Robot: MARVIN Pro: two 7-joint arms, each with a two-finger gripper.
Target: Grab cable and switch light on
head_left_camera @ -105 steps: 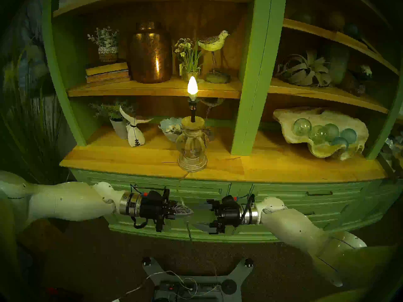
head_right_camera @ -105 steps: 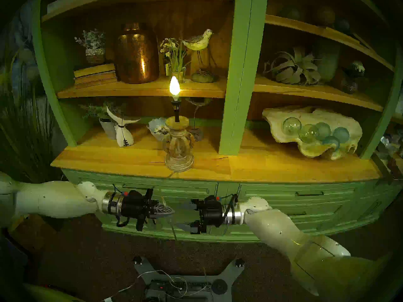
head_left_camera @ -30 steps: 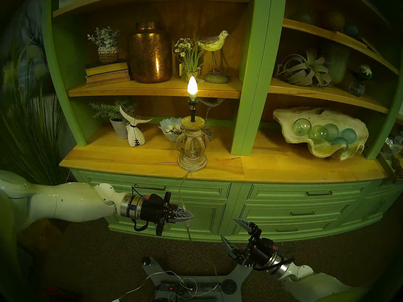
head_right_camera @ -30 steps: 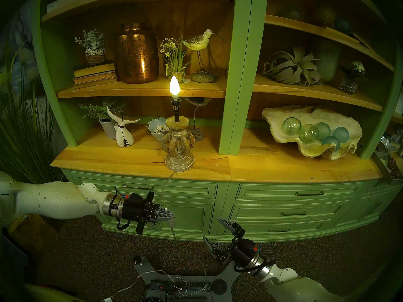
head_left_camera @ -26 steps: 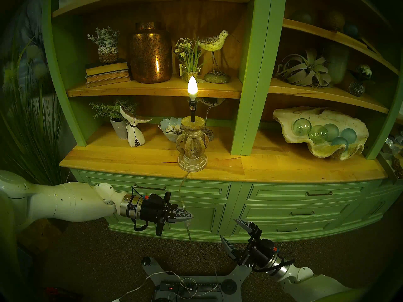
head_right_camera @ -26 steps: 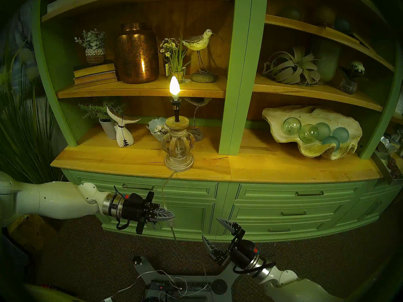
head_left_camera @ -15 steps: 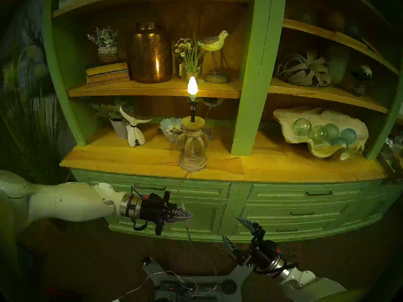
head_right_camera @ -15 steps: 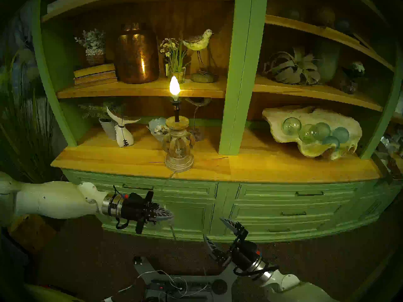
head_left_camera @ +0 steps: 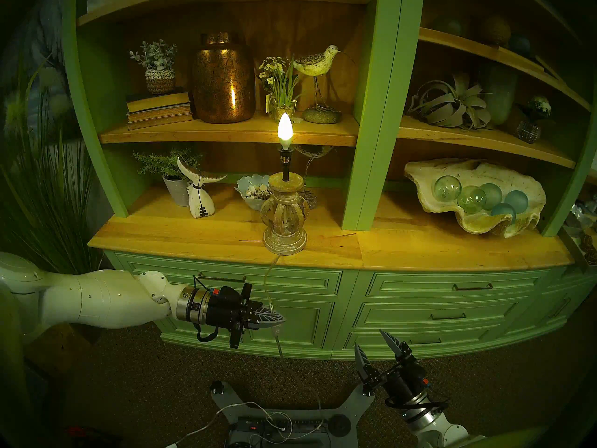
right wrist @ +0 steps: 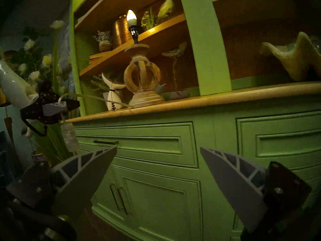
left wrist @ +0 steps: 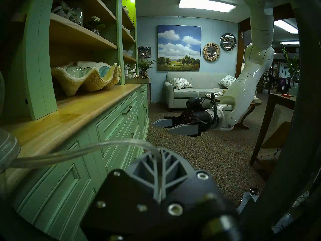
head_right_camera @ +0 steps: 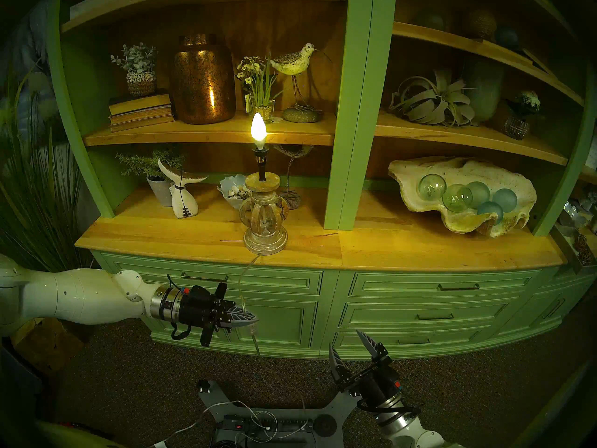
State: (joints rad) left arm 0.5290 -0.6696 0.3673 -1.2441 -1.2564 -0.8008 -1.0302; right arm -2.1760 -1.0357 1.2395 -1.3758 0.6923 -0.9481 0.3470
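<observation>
The lamp stands near the front edge of the wooden tabletop, upright, its bulb lit and glowing against the shelf edge behind it. From the foot of the lamp the clear cable drops over the tabletop's edge and hangs in front of the green drawers.

The left gripper reaches in level from the left, its fingers pressed together on the cable — the cord arcs in from the lamp side and passes between them. Just below the grip the clear switch lump dangles, and the cable runs on down to the carpet, toward the power strip on the robot's grey base.

The right gripper sits lower and to the right, well apart from the cable, pointing up at the drawers with its fingers spread wide and nothing between them.
</observation>
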